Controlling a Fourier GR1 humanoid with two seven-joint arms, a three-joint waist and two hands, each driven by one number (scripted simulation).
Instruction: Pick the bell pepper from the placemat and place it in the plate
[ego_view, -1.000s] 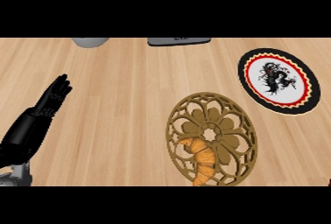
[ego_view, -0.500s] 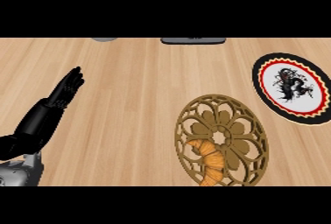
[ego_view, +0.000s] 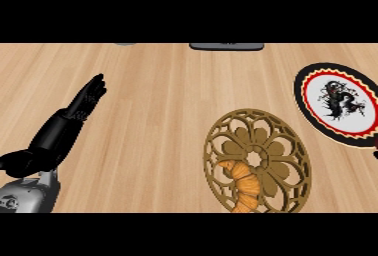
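Pale wooden surface carries a round brown openwork placemat. On its lower left lies an orange, curved, ridged item, more croissant than bell pepper. It is probably light and crushable, best taken across its thick middle. The black-rimmed dragon plate sits just beside the placemat. The left hand rests at the left, fingers straight, empty.
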